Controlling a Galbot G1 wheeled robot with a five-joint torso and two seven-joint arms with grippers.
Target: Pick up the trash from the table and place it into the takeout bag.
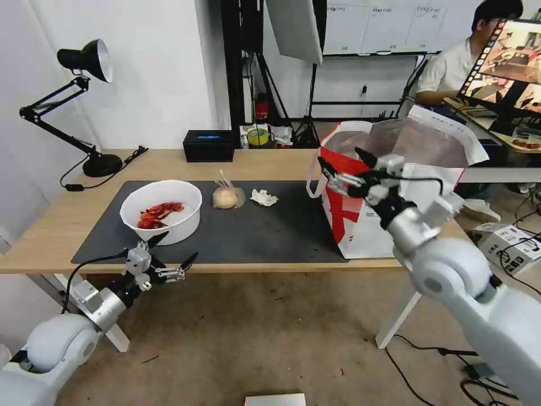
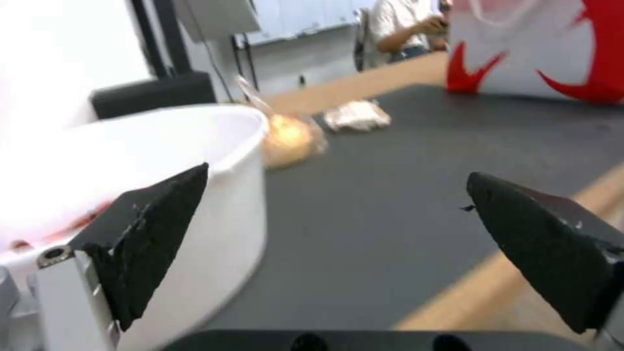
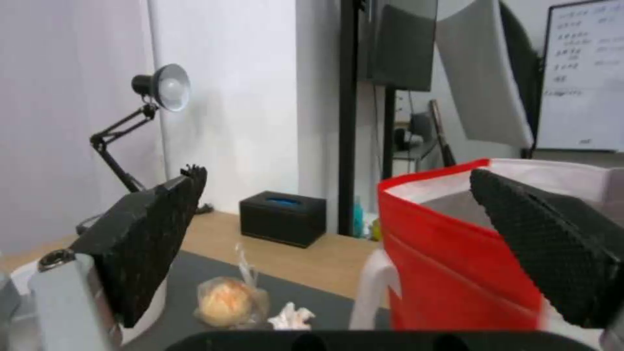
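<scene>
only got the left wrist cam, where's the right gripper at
Observer: The right gripper is raised at the left rim of the takeout bag, fingers open and empty.
Operator: bag open on top
Observer: Yes, its mouth stands open and the silver lining shows inside.
Operator: whats in the bowl
Observer: Red shells lie in the bottom of the white bowl.

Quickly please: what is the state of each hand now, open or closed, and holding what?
Left hand: open, empty, near the white bowl at the table's front edge.
Right hand: open, empty, raised by the takeout bag.
</scene>
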